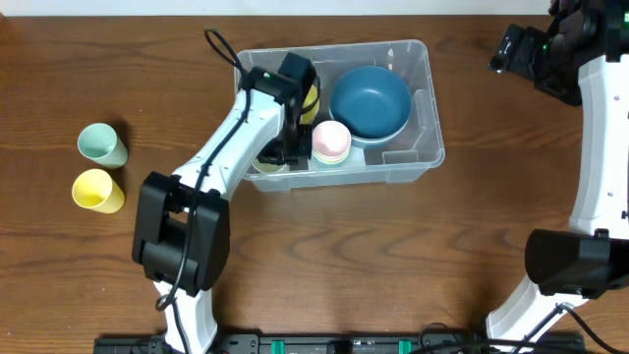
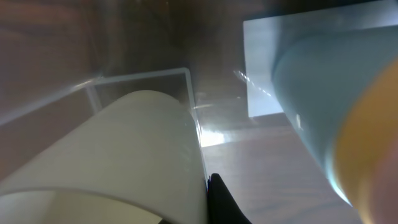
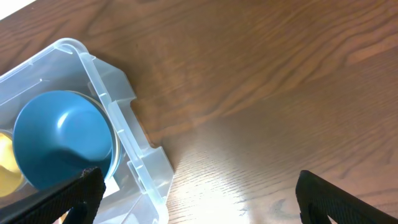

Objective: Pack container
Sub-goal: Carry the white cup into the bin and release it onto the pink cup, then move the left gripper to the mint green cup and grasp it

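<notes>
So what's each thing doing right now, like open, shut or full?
clear plastic rectangular container: lidless, partly packed
round blue bowl: upright, inside container
pink cup: inside container
mint green cup: outside, on wooden table
yellow cup: outside, on table
left gripper: shut, inside container
right gripper: open, empty

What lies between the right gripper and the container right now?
Nothing: only bare wooden table separates the open right gripper from the container, as the right wrist and overhead views show.

Clear glossy plastic container (image 1: 418,147) on a matt wood-grain table (image 1: 393,265).
</notes>
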Available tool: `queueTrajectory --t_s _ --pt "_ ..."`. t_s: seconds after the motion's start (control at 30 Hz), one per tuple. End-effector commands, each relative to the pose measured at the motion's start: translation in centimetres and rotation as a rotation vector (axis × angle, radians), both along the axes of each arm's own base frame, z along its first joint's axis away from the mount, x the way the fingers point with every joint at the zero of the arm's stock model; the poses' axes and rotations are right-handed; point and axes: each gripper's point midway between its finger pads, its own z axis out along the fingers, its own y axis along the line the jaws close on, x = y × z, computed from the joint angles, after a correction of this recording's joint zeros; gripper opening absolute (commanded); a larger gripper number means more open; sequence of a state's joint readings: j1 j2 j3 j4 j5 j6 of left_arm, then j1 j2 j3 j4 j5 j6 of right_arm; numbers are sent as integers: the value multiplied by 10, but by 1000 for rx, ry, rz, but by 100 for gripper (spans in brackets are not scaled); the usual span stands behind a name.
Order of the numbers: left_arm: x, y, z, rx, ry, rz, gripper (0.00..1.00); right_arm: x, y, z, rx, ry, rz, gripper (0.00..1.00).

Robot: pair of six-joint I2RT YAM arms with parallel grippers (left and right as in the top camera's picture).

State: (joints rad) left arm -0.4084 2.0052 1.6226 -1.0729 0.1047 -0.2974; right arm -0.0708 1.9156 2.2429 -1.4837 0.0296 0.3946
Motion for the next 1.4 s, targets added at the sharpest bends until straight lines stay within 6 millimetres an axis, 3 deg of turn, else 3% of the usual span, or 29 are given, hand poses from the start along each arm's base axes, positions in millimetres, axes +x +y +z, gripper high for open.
queueTrajectory --t_s 0.0,0.07,0.1,0.2,0.23,0.4,0.5,0.73,0.87,0.97,1.07,1.17,1.27,1.37 --pt "-1 4 -11 17 8 19 6 -4 0 10 4 -24 -12 99" --pt "1 3 -12 14 1 18 6 -4 0 10 4 -24 -12 99" --pt "2 3 -12 12 -2 18 11 -4 0 10 4 -24 -11 99" --pt "5 2 -12 7 -14 18 42 -4 0 10 4 -24 -11 99" --pt "5 2 -12 6 -17 16 47 -4 0 10 4 -24 -11 99" --pt "15 5 -8 19 -57 22 48 -4 0 10 4 -24 -11 99" --pt "28 5 6 10 -103 23 48 -4 0 10 4 -24 -11 99" --pt "57 0 67 -52 -263 20 48 -4 0 10 4 -24 -11 99" --pt "61 1 104 -69 -344 7 48 -4 0 10 4 -24 -11 99" --pt "62 12 132 -55 -414 27 50 -4 0 10 4 -24 -11 99" --pt "59 31 158 -56 -468 68 55 -4 0 10 4 -24 -11 99" --pt "57 69 180 -20 -519 150 57 -4 0 10 4 -24 -11 99" --pt "60 122 196 52 -574 270 56 -4 0 10 4 -24 -11 99" --pt "63 185 199 156 -593 410 56 -4 0 10 4 -24 -11 99"
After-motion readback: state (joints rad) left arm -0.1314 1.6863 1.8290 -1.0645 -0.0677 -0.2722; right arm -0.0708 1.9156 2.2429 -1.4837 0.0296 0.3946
